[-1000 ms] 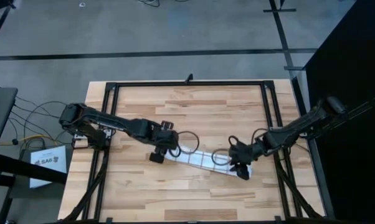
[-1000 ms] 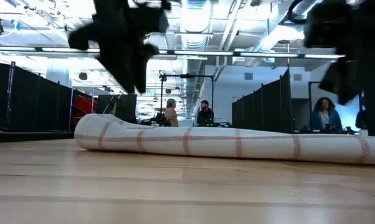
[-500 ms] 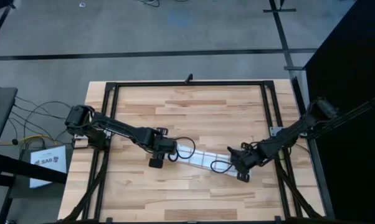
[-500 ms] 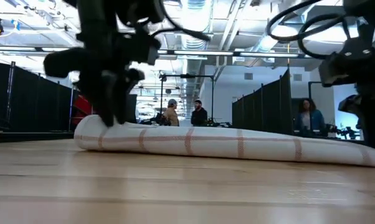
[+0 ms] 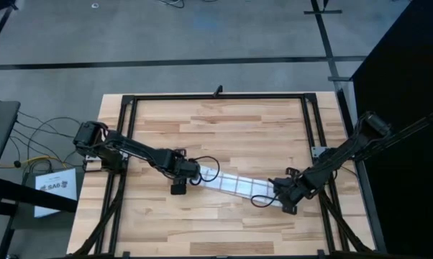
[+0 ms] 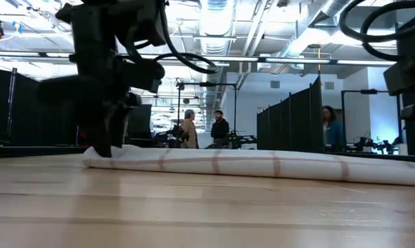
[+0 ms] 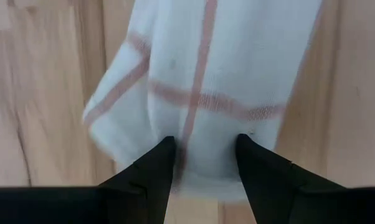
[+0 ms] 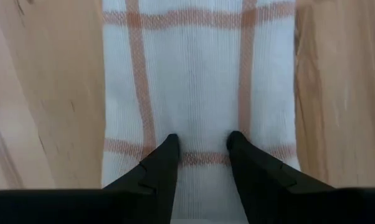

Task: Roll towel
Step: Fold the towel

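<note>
Lying as a long, narrow roll on the wooden table (image 5: 224, 137), slanting across its middle: the towel (image 5: 234, 185), white with thin reddish grid lines. In the low view, seen as a low flattened tube (image 6: 262, 165) stretched over the boards, with people standing far behind in the room. Pressing down on the towel's left end: the left gripper (image 5: 190, 173), at the tip of the arm reaching in from the table's left edge. In the left wrist view, two dark fingers (image 7: 151, 175) set a little apart, tips touching the rounded end of the cloth (image 7: 200, 93), with a narrow strip of fabric between them; impossible to tell whether pinched or only pushed on. Resting on the towel's right end: the right gripper (image 5: 283, 196), near the right rail of the black frame (image 5: 321, 129). In the right wrist view, the same posture, fingers (image 8: 159, 171) slightly parted, tips lying on the flat white surface (image 8: 197, 74) just at a crossing of the lines, not closed around anything visible. Both ends of the roll touching the table.
</note>
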### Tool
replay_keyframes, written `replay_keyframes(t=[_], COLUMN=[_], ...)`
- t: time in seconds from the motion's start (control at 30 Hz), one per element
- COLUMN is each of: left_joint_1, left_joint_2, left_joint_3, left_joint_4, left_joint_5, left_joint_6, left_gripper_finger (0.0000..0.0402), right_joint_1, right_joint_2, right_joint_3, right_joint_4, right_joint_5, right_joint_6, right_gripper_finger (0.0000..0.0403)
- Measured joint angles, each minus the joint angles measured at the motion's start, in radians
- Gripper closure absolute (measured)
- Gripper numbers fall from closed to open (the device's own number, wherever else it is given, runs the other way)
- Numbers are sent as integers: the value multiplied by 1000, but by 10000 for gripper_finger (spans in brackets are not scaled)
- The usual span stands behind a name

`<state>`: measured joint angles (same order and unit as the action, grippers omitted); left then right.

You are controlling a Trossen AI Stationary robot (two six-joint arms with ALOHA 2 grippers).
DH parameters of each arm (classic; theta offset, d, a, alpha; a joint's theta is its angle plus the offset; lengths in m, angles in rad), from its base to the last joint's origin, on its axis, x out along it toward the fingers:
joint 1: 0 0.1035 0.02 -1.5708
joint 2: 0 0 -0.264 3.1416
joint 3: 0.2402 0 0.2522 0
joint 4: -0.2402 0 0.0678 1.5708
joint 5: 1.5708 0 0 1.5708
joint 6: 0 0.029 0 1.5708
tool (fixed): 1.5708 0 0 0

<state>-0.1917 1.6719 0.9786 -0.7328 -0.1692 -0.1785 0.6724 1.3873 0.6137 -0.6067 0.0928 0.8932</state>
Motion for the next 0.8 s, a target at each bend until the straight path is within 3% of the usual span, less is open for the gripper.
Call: replay_keyframes(t=[0.17,0.33,0.47,0.8], left_joint_1=[0,0,18,31], left_joint_2=[-66,-91,-40,109], left_joint_3=[122,197,197,195], left_joint_4=[-104,-13,7,-31], left_joint_5=[-1,-3,-3,5], left_joint_6=[-33,5,75,90], left_gripper_finger=[242,242,242,242], right_joint_1=[-14,-18,-26,2], right_joint_2=[-70,-88,-29,135], right_joint_3=[96,139,138,138], right_joint_4=[-78,-31,-52,-42], right_joint_5=[-10,90,110,118], right_joint_6=[-6,-9,-2,16], right_gripper_finger=[271,271,271,271])
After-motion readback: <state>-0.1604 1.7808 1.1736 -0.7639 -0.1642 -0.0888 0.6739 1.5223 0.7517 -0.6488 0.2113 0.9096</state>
